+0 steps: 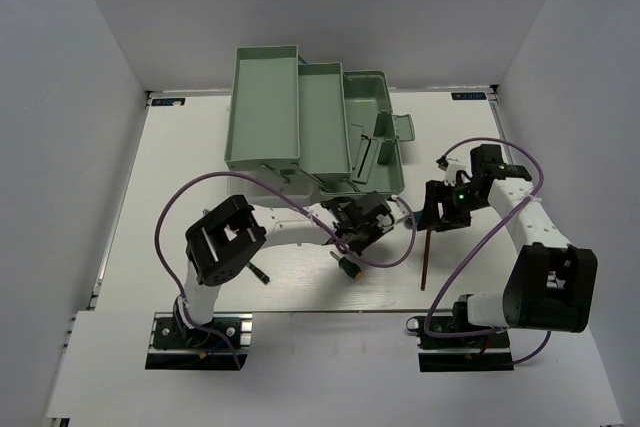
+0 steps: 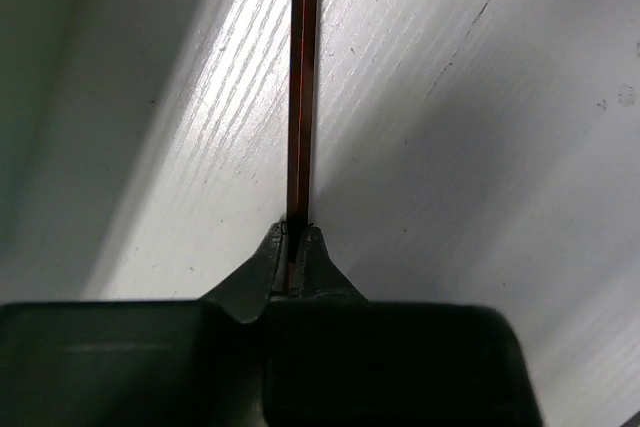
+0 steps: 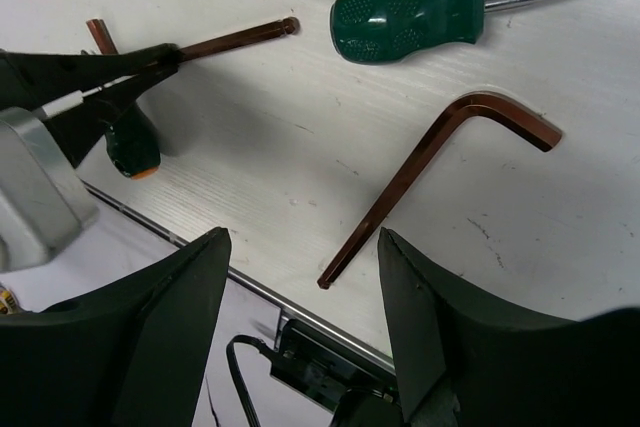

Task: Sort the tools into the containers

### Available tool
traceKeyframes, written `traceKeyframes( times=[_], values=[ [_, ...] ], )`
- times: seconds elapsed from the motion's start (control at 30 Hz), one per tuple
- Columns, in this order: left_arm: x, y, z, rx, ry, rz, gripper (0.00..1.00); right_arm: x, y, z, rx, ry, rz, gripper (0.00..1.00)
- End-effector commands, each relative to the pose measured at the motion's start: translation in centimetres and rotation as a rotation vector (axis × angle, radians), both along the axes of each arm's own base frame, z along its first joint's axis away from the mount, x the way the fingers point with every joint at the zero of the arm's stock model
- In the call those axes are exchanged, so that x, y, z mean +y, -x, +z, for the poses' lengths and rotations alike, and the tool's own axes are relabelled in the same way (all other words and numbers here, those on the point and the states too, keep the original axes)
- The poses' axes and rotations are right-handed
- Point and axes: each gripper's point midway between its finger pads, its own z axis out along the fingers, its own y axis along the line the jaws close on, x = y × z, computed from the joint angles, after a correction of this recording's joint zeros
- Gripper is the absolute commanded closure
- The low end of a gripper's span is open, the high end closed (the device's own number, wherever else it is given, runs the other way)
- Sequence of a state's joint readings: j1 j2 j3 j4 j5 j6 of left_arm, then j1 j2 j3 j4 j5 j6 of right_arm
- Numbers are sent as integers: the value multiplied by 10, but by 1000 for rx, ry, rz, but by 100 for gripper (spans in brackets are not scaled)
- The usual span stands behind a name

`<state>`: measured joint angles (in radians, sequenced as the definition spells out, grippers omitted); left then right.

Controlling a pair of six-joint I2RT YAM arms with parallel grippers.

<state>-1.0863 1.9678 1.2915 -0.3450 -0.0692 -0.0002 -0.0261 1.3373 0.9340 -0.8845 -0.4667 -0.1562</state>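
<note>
Gripping tight, the left claw (image 2: 296,237) has a slim hex key (image 2: 302,97) pinched between its shut fingers, low at the table (image 1: 180,167) just in front of the toolbox (image 1: 262,107). Meanwhile the right claw (image 3: 300,247) hangs wide and empty above a second hex key (image 3: 440,147). A green screwdriver (image 3: 410,15) lies loose too. Early days: I can make out only some slim dark tools in the right-hand tray.
</note>
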Motion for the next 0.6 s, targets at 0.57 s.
traceKeyframes(
  times=[0.57],
  values=[
    [-35,-35,109,-118,121,62,100,-3,2,6,-26,-21,-32,33]
  ],
)
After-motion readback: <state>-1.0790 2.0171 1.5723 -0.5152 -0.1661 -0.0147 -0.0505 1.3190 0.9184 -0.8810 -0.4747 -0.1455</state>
